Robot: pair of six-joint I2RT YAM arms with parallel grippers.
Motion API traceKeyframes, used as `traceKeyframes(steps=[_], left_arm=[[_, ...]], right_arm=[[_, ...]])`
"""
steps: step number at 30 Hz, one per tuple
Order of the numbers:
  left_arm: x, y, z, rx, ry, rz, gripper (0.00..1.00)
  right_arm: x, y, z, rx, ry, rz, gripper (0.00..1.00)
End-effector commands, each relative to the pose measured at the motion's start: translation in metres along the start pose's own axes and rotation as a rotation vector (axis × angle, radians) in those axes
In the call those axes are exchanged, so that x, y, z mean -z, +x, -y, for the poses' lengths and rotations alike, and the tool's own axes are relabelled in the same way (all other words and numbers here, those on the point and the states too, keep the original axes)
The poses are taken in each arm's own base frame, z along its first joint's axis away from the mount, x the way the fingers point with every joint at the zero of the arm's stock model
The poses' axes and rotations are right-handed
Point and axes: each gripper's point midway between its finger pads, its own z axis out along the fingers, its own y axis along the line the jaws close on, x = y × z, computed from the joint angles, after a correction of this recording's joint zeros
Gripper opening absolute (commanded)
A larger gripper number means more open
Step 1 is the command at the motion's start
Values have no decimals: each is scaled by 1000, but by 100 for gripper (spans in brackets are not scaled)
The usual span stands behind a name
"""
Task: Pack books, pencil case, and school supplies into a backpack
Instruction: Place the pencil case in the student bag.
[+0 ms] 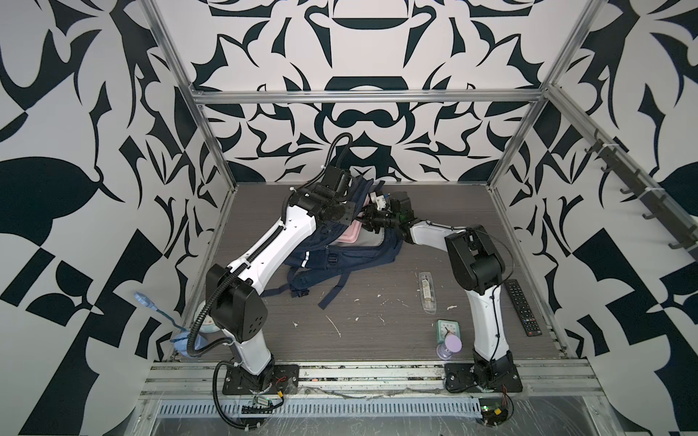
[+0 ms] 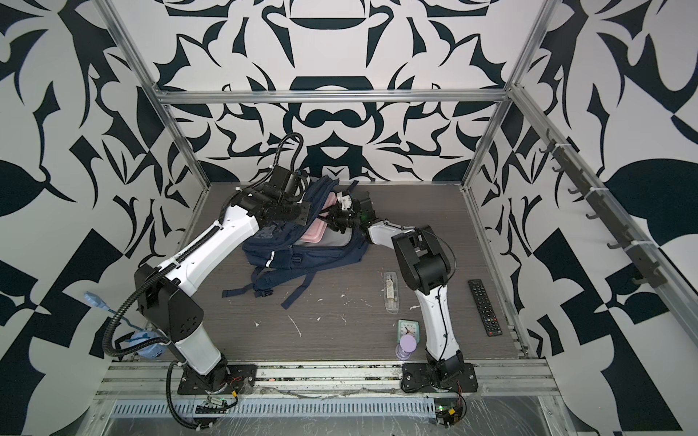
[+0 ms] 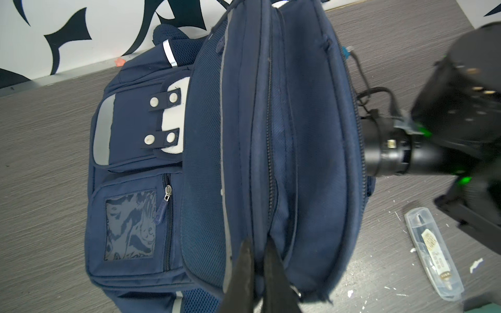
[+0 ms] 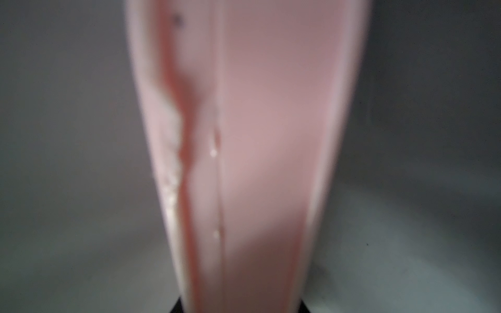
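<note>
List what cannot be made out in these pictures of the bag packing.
- Books: seen in no view; possibly inside the backpack.
- Pencil case: blurred in the right wrist view, too close to the lens.
- Packet label: too small to read in both top views.
- Clock face: too small there too.

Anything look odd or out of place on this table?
White flecks litter the table in front of the backpack, like spilled scraps or chipped paint. A remote and clock lie nearby, unrelated to packing.
</note>
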Motion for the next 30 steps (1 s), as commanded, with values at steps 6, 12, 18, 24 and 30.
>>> traceKeyframes(steps=[6, 12, 18, 24, 30], left_arm=[[32, -25, 4, 41, 46, 112, 0], [34, -28, 4, 49, 64, 118, 0], [37, -31, 3, 58, 74, 125, 0], [38, -31, 0, 67, 80, 123, 0], [37, -31, -3, 78, 84, 124, 0]], right_arm=[[-36, 6, -40, 77, -62, -37, 28], [-64, 14, -47, 86, -59, -71, 30], [-83, 15, -45, 79, -34, -87, 35], [-81, 11, -53, 121, 11, -94, 52], [-74, 7, -52, 154, 69, -105, 62]])
